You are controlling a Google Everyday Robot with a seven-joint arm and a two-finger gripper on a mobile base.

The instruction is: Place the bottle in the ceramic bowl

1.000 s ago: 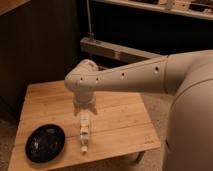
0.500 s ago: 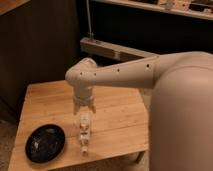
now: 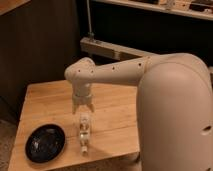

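The bottle (image 3: 84, 133) is small, whitish and translucent, and lies on its side on the wooden table (image 3: 45, 102), near the front edge. The ceramic bowl (image 3: 45, 143) is shallow, glossy and black, and sits on the table's front left corner, to the left of the bottle. My gripper (image 3: 83, 111) hangs from the white arm, points down, and is well above the bottle. Its fingers look spread, with nothing held between them.
My large white arm and body (image 3: 170, 110) fill the right side of the view and hide the table's right part. A dark wall and a metal shelf rail (image 3: 115, 50) stand behind the table. The floor shows at the lower left.
The gripper has shifted slightly toward the bottle's far end, and more of my arm and body fills the right side. The bottle and the bowl have not moved.
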